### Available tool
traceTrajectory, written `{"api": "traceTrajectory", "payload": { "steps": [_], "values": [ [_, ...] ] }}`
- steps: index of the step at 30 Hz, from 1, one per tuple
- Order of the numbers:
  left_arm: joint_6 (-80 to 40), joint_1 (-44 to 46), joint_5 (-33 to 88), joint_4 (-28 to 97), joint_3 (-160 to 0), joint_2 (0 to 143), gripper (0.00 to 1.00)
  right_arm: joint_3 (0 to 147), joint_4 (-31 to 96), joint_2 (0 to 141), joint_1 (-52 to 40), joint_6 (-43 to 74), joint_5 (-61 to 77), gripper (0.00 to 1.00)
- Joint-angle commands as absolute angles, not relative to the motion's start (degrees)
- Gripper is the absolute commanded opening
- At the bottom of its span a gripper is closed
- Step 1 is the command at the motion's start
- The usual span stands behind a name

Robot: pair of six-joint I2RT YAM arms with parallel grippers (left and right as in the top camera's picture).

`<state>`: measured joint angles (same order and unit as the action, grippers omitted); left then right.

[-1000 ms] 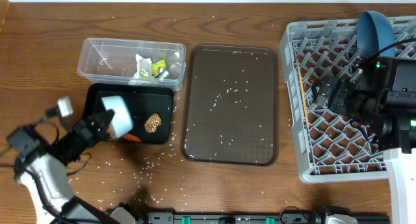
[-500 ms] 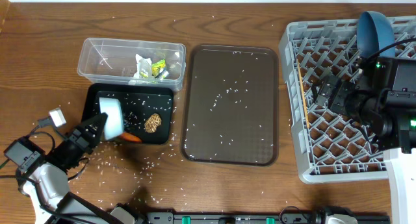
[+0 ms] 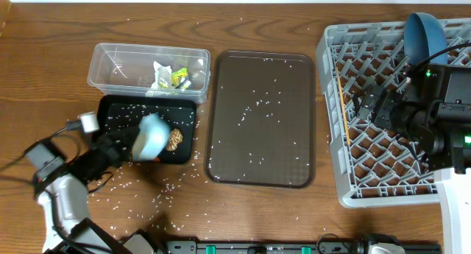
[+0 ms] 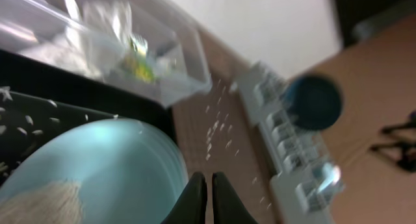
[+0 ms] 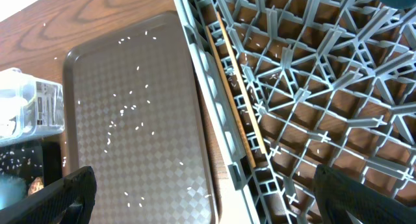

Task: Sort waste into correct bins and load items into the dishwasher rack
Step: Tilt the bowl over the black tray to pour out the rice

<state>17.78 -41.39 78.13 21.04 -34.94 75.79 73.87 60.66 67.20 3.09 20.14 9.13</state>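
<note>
The light-blue cup (image 3: 151, 136) hangs tilted over the black tray (image 3: 118, 107), just beside the brown lump (image 3: 175, 139). Its wall is pinched in the closed left hand (image 4: 206, 185), and rice (image 4: 45, 198) sits inside. Tipping further should go best with the mouth kept inside the tray, so grains miss the desk (image 3: 44, 62). The right hand (image 5: 208, 191) hovers open above the rack (image 5: 312, 87).

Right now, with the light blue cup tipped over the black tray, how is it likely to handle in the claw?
The light blue cup looks rigid and glossy, so probably slippery where the left claw seems to pinch its thin rim. Being small, it likely weighs little. Round-walled, it could roll if dropped onto the black tray.
</note>
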Motion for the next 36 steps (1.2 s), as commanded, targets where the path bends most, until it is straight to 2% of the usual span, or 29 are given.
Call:
{"api": "traceTrajectory", "payload": {
  "steps": [1, 5, 14, 16, 18, 19, 21, 23, 29, 33, 36],
  "values": [
    [13.76, -35.16, 63.75, 19.16, -34.83, 76.05, 0.06, 74.15, 60.75, 66.54, 4.21, 19.64, 8.8, 0.99],
    [8.54, -27.38, 49.93, 16.38, -34.83, 76.05, 0.06, 74.15, 60.73, 66.54, 4.21, 19.66, 8.8, 0.99],
    [3.51, -15.09, 39.46, 18.0, -37.04, 74.24, 0.09, 74.15, 60.69, 66.54, 4.21, 19.64, 8.8, 0.99],
    [3.53, -11.79, 33.67, 20.43, -38.39, 72.23, 0.17, 74.15, 60.69, 66.54, 4.21, 19.64, 8.8, 0.99],
    [3.55, -8.73, 27.83, 22.55, -39.64, 70.37, 0.3, 74.15, 60.69, 66.54, 4.21, 19.64, 8.8, 0.99],
    [3.57, -6.44, 23.57, 24.18, -40.47, 69.21, 0.41, 74.15, 60.66, 66.54, 4.21, 19.66, 8.82, 0.99],
    [4.05, -3.62, 19.18, 26.09, -41.1, 68.1, 0.5, 74.15, 60.69, 66.54, 4.21, 19.66, 8.82, 0.99],
    [4.49, -0.82, 15.99, 27.49, -41.23, 67.44, 0.53, 74.15, 60.69, 66.54, 4.21, 19.66, 8.8, 0.99],
    [5.5, 4.64, 5.8, 27.68, -41.23, 69.47, 0.53, 74.15, 60.71, 66.54, 4.21, 19.66, 8.82, 0.99],
    [10.37, 4.75, 4.86, 24.6, -41.23, 71.83, 0.52, 74.15, 60.71, 66.54, 4.19, 19.66, 8.91, 0.99],
    [12.75, 4.75, 5.98, 23.88, -41.23, 73.71, 0.41, 74.15, 60.77, 66.54, 4.19, 19.66, 9.3, 0.99]
  ]
}}
